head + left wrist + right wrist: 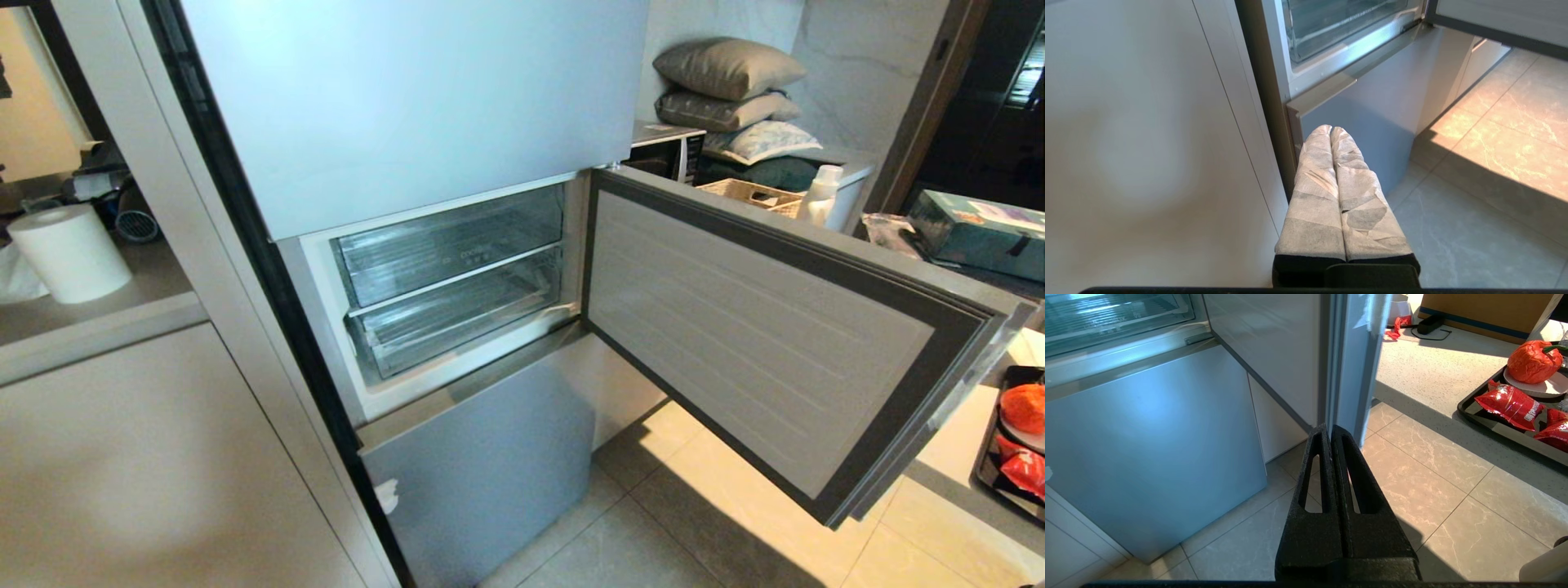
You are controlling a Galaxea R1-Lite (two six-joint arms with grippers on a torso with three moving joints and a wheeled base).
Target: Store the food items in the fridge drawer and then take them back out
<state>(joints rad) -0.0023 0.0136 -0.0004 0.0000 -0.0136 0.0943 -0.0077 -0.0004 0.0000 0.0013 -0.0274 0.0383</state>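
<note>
The fridge's middle door (759, 335) is seen swung wide open to the right, and two clear plastic drawers are exposed in the compartment, one above the other. The lower fridge drawer (457, 322) is pushed in, and nothing red can be made out inside it. Neither arm is caught in the head view. The left claw (1330, 130) is shown low, in front of the silver-blue bottom door panel (1372, 122), its taped fingers pressed together with nothing between them. The right claw (1326, 430) is likewise pressed together and empty, held above the tiled floor (1433, 490) near the open door's edge. Off to the right, a black tray (1498, 428) is set on the pale tabletop (1425, 371), well apart from the fridge. On it, a bright red pepper-like piece (1531, 361) with a green stem is resting on a white plate (1543, 388), and red snack packets (1511, 404) are lying just beside the plate.
</note>
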